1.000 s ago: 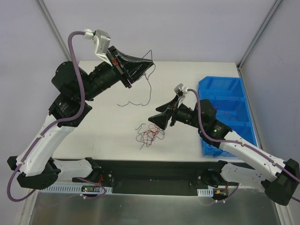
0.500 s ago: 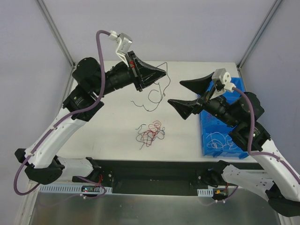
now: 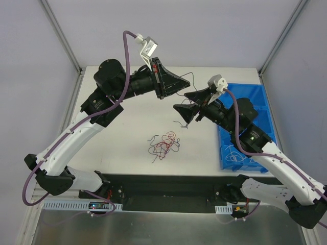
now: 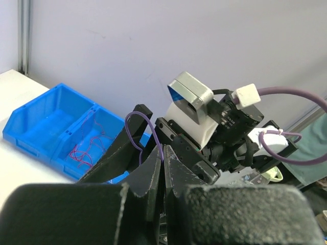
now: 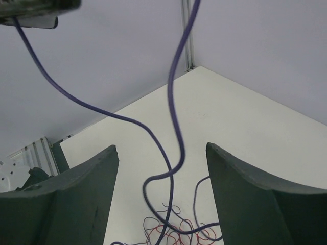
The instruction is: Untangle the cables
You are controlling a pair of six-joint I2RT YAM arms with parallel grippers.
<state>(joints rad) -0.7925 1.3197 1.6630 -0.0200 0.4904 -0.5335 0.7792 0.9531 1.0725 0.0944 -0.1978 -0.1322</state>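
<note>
Thin dark purple curly wire (image 5: 176, 102) hangs in the air from the left gripper (image 4: 163, 164), whose black fingers are pressed together, pinching it near its top end. One loop of it sticks up above the fingertips. The wire drops through the gap of the right gripper (image 5: 161, 148), touching neither finger as far as I can tell. That gripper is spread wide and sits just beside the left one, tips nearly meeting, raised above the white table (image 3: 117, 127). Below them a small knotted clump of red and dark wires (image 3: 163, 144) lies on the table, near the front edge. At the right side is a blue plastic divided bin (image 3: 245, 92) with red strands (image 4: 84, 148) in one compartment and white strands (image 3: 237, 155) in the nearest one.
</note>
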